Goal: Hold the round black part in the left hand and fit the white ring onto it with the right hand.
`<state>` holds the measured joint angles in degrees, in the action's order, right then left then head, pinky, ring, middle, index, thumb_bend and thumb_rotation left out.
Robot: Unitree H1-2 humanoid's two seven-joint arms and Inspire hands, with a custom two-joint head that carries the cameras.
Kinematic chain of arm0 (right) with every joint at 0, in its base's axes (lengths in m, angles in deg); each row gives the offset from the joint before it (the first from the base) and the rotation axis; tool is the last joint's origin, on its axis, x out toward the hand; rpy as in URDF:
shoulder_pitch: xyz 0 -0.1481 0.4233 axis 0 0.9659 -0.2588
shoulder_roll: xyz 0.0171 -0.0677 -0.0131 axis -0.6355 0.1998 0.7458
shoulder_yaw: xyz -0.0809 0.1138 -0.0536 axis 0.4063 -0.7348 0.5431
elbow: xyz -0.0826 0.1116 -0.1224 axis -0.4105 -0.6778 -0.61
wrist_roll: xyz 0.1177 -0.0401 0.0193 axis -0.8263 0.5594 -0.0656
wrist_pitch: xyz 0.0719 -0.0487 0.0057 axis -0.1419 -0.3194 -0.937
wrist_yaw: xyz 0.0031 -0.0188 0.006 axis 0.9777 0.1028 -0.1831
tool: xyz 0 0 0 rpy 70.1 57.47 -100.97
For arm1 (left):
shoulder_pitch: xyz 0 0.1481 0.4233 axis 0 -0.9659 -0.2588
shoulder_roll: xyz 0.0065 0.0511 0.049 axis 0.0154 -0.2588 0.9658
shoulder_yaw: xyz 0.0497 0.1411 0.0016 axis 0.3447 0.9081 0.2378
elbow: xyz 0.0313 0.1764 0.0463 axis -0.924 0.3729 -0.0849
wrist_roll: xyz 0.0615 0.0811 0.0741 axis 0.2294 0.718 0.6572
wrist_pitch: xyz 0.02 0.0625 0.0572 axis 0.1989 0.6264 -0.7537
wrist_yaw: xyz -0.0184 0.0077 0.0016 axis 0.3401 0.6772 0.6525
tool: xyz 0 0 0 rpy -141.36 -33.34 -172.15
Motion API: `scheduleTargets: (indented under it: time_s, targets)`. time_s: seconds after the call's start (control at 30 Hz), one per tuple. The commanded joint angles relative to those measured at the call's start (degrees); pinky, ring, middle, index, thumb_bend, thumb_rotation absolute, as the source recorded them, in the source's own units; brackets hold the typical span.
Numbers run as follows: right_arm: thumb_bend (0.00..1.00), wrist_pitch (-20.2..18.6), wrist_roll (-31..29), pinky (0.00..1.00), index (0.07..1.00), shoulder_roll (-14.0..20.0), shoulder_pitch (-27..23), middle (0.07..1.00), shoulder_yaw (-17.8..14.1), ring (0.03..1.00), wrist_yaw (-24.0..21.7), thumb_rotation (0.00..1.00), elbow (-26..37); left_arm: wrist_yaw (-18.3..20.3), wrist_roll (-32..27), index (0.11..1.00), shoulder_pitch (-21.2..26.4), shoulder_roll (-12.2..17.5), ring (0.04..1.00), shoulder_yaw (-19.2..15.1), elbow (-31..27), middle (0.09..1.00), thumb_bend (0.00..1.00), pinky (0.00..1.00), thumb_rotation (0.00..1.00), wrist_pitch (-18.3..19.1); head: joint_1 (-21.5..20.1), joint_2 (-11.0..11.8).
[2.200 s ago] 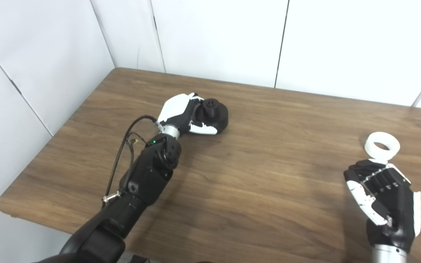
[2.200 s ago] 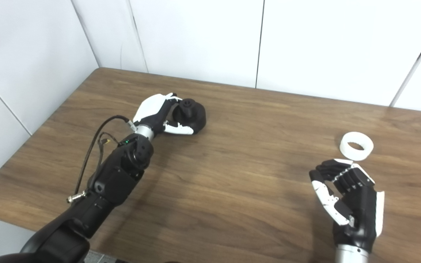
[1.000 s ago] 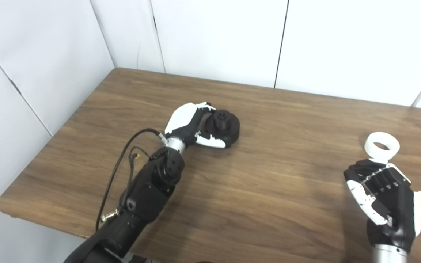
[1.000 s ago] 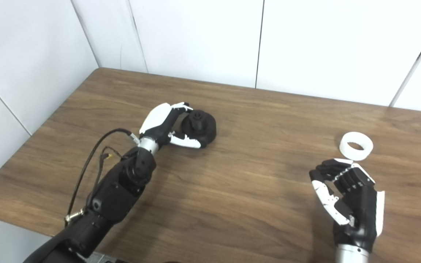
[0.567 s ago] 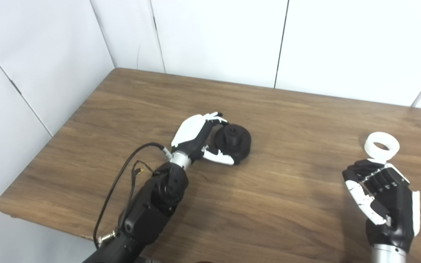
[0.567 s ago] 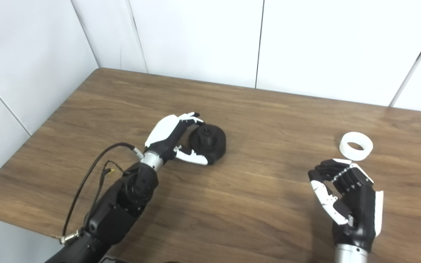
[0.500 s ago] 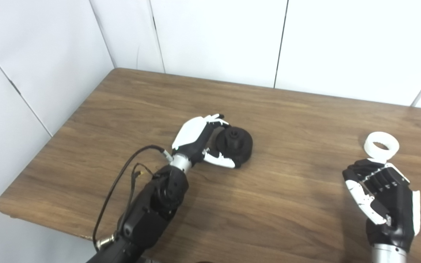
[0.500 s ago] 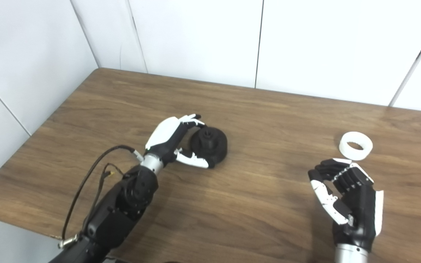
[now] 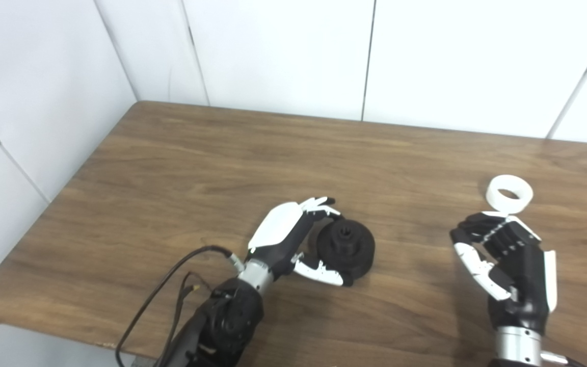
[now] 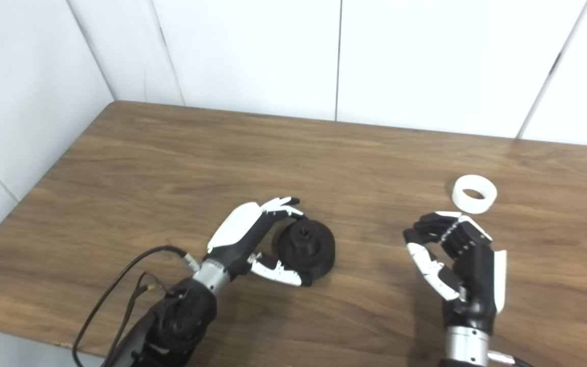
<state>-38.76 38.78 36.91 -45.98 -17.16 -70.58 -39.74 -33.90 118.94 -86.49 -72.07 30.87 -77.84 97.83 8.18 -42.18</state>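
Note:
The round black part (image 9: 347,245) with a raised hub sits near the middle of the wooden table (image 9: 181,168), tipped a little. My left hand (image 9: 293,239) is shut on it, fingers over its far side and thumb along its near edge. The white ring (image 9: 509,192) lies flat on the table at the right. Just in front of the ring, my right hand (image 9: 507,260) stands upright with its fingers curled and apart, holding nothing and not touching the ring.
White wall panels (image 9: 283,51) rise behind and to the left of the table. A black cable (image 9: 171,285) loops off my left forearm near the table's front edge (image 9: 44,326).
My left hand has drawn the black part toward me and to the right across the table. The camera has also shifted. The right hand and the ring have stayed put.

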Motion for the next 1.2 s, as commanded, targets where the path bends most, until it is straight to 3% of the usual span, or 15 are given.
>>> scheduleTargets:
  time_s: [0.0, 0.27, 0.5, 0.73, 0.97, 1.17]
  targets:
    - [0.52, 0.41, 0.87, 0.43, 0.489, -1.59, 1.68, 0.496, 0.70, 0.510, 0.64, 0.01, 2.61, 1.98, -0.60, 0.644, -0.74, 0.08, 0.948, 0.87, -2.36, 0.926, 0.86, 0.84, 0.32, -0.81, -0.48, -0.20]
    - [0.52, -1.20, 3.86, 0.41, 0.492, -2.68, 1.47, 0.491, 2.93, 0.500, 2.23, 0.01, 4.02, 5.08, 0.43, 0.625, -2.61, 0.31, 0.935, 2.24, -5.68, 0.909, 0.88, 0.85, 0.31, -1.07, -6.43, -1.95]
    - [0.52, -0.74, 3.91, 0.41, 0.490, -3.09, 1.26, 0.493, 4.18, 0.494, 3.31, 0.00, 3.98, 6.80, 2.19, 0.625, -4.12, 0.15, 0.933, 3.84, -7.57, 0.905, 0.88, 0.85, 0.29, -1.16, -7.92, -2.29]
    - [0.52, -0.80, 4.39, 0.41, 0.488, -3.10, 1.30, 0.495, 4.78, 0.498, 4.41, 0.00, 3.73, 7.15, 1.72, 0.627, -4.31, 0.53, 0.933, 3.09, -7.23, 0.909, 0.88, 0.85, 0.27, -1.65, -9.77, -1.85]
    - [0.52, 0.16, 6.95, 0.43, 0.488, -3.79, 0.42, 0.496, 5.24, 0.525, 7.06, 0.01, 2.12, 8.65, -0.30, 0.631, -5.01, 1.76, 0.952, 0.64, -7.77, 0.919, 0.86, 0.87, 0.26, -2.58, -24.94, 0.86]
    - [0.52, -1.18, 5.15, 0.41, 0.487, -3.40, -1.75, 0.495, 3.59, 0.502, 7.92, 0.00, 2.76, 8.60, -2.29, 0.622, -5.51, 2.98, 0.938, -1.41, -6.86, 0.910, 0.86, 0.79, 0.22, -5.54, -30.78, 3.65]
